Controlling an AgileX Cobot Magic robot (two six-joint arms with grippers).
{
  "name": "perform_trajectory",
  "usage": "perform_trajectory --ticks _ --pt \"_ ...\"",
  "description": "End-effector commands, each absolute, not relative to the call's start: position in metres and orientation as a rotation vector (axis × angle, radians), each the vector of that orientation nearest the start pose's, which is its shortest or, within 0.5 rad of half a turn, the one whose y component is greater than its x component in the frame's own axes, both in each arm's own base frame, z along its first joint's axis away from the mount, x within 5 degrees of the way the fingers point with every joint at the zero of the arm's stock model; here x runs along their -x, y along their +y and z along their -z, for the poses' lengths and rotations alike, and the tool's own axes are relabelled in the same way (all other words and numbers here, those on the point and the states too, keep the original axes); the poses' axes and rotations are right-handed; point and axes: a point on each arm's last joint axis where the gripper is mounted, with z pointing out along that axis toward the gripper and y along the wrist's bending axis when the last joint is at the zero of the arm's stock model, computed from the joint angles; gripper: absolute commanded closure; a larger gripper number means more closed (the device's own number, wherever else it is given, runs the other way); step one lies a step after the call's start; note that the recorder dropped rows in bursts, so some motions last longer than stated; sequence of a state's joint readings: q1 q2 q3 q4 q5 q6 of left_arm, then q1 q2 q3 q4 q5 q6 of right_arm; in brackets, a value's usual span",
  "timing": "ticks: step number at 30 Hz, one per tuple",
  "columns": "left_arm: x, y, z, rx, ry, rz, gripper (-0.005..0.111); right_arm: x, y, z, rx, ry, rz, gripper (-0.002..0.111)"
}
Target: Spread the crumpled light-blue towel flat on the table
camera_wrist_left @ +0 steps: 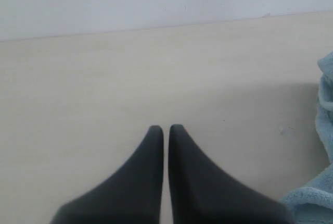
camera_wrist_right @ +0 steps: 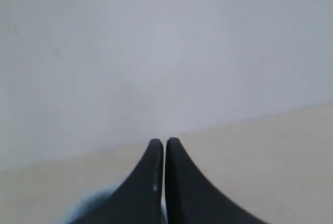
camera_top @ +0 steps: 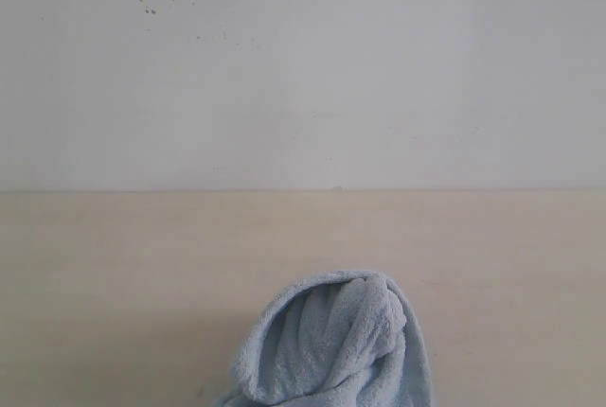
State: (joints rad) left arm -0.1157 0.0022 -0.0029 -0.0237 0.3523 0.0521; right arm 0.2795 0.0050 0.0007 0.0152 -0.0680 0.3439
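Two dark tools, the left tool (camera_wrist_left: 166, 128) and the right tool (camera_wrist_right: 165, 141), have their jaws pressed together and grip nothing. The towel (camera_top: 331, 345) sits bunched in a hooded heap on the smooth pale beige counter (camera_top: 114, 274), low in the middle of the exterior view and apart from the left tool. Behind the counter rises a white wall (camera_top: 303, 66) flecked with small dark specks.

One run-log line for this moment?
towel: crumpled on table | left claw: shut, empty | right claw: shut, empty
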Motion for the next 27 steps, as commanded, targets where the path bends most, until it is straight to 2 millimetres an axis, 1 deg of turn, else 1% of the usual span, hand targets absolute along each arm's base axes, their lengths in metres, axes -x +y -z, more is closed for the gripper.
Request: perform_trajectory --ticks 1,4,6,8,9,11,13,16,18,20,21,22,24,25,27 --pt "-0.053 -0.007 -0.183 -0.131 1.819 0.072 0.103 -0.041 0.008 -0.255 -0.157 1.000 -0.703 0.107" --pt "-0.053 -0.007 -0.183 -0.131 1.819 0.072 0.103 -0.026 -0.001 -0.274 -0.236 0.699 -0.891 0.107" --pt "-0.053 -0.007 -0.183 -0.131 1.819 0.072 0.103 -0.007 -0.009 -0.295 -0.230 0.444 -0.996 0.107" --pt "-0.053 -0.007 -0.183 -0.131 1.819 0.072 0.103 0.012 -0.016 -0.319 -0.202 0.243 -1.018 0.107" --pt "-0.053 -0.007 -0.183 -0.131 1.819 0.072 0.103 0.021 -0.020 -0.332 -0.199 0.177 -1.006 0.107" --pt "-0.053 -0.007 -0.183 -0.131 1.819 0.072 0.103 0.032 -0.025 -0.355 -0.211 0.141 -0.951 0.107" --pt "-0.053 -0.007 -0.183 -0.131 1.819 0.072 0.103 0.037 -0.027 -0.380 -0.210 0.182 -0.829 0.107" --pt "-0.053 -0.007 -0.183 -0.131 1.819 0.072 0.103 0.027 -0.021 -0.418 -0.151 0.361 -0.594 0.107" --pt "-0.053 -0.007 -0.183 -0.131 1.819 0.072 0.103 0.002 -0.010 -0.431 -0.077 0.593 -0.441 0.107" --pt "-0.053 -0.007 -0.183 -0.131 1.819 0.072 0.103 -0.034 0.004 -0.427 0.033 0.876 -0.309 0.107" --pt "-0.053 -0.007 -0.183 -0.131 1.819 0.072 0.103 -0.053 0.011 -0.419 0.109 1.007 -0.223 0.107" --pt "-0.053 -0.007 -0.183 -0.131 1.819 0.072 0.103 -0.068 0.017 -0.411 0.189 1.099 -0.135 0.107" --pt "-0.053 -0.007 -0.183 -0.131 1.819 0.072 0.103 -0.105 0.029 -0.387 0.360 1.309 -0.004 0.107" --pt "-0.053 -0.007 -0.183 -0.131 1.819 0.072 0.103 -0.122 0.035 -0.375 0.423 1.398 0.026 0.107" --pt "-0.053 -0.007 -0.183 -0.131 1.819 0.072 0.103 -0.147 0.043 -0.356 0.475 1.526 0.028 0.107"
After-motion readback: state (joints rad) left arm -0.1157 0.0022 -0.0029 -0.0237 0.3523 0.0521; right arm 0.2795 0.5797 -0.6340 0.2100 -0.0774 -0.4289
